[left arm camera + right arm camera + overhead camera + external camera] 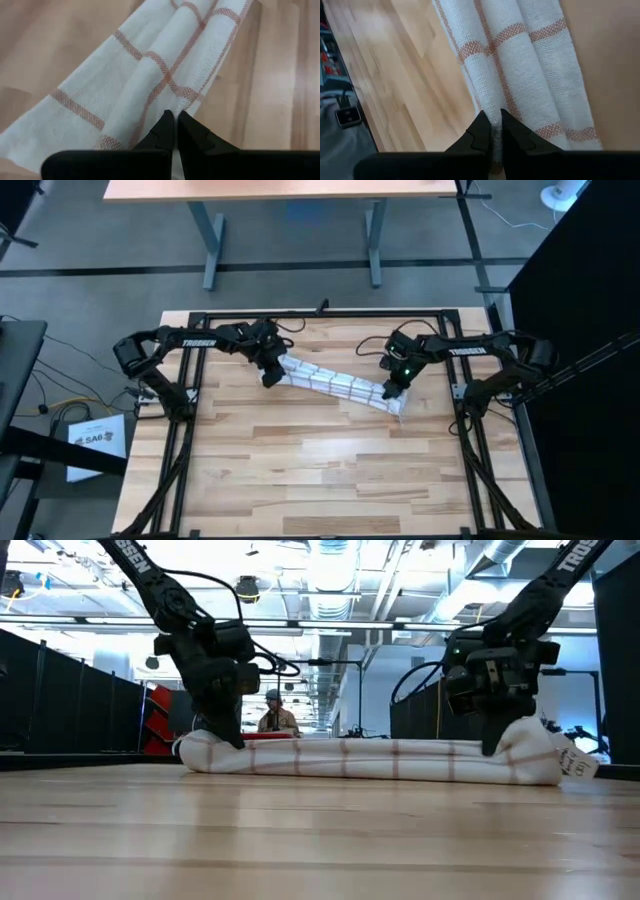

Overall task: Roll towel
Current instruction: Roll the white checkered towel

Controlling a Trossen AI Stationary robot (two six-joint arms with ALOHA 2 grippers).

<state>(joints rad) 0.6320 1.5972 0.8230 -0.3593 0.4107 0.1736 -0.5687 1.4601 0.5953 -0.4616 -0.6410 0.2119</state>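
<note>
The towel (335,385), white with thin reddish-brown grid lines, lies as a long narrow roll slanting across the far half of the wooden table (320,470). In the low view the towel (370,760) rests flat along its length, a small tag (577,762) at its right end. My left gripper (270,375) is shut on the roll's left end and my right gripper (392,392) on its right end. Both stand over the towel's ends in the low view, the left gripper (232,740) and the right gripper (492,745). My left gripper pinches a raised fold of the cloth (172,102) at the roll's left end between its two fingertips. The fingers come from above, pointing down. That end rests on the table. How many layers are held does not show. My right gripper pinches a lengthwise fold (492,107) near the roll's right end between its fingertips, from above, pointing down. The cloth past the fingers lies on the table in slack parallel ridges.
Black frame rails (195,420) run along the table's left, right and far sides. The near half of the tabletop is bare wood. A desk (290,190) stands beyond the far edge. A person (278,718) sits far back in the room.
</note>
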